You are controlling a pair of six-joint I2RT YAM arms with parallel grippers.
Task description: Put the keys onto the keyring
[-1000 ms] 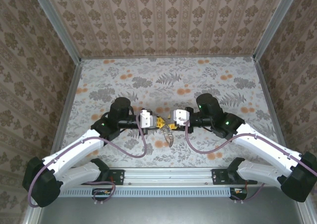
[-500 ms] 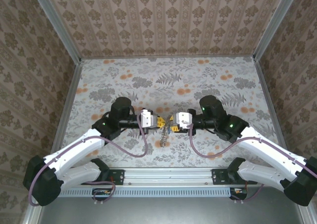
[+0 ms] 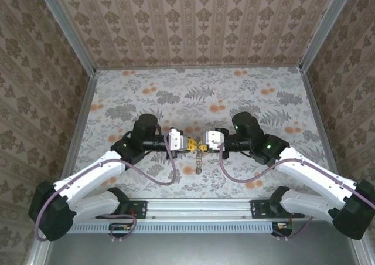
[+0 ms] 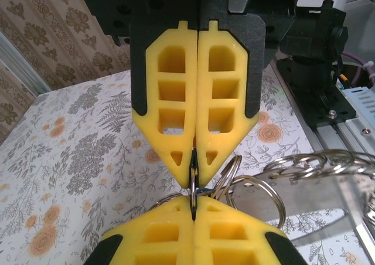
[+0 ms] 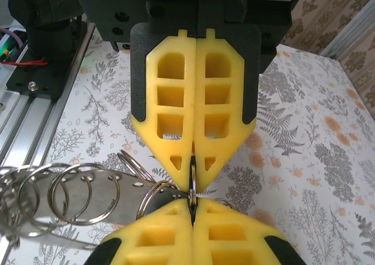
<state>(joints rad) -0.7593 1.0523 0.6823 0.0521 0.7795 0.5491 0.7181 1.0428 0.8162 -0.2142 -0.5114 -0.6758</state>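
Floral-patterned bench [image 3: 234, 89] lies below. Above it the left hand [image 3: 188, 143] and right hand [image 3: 204, 142] meet tip to tip, each pinching one thin ring of the keyring [image 4: 249, 180], which dangles between them. Best to hold firm and pry slowly, without twisting.

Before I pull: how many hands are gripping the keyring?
2. The left hand and right hand meet tip to tip, each shut on the keyring, which trails from their tips.
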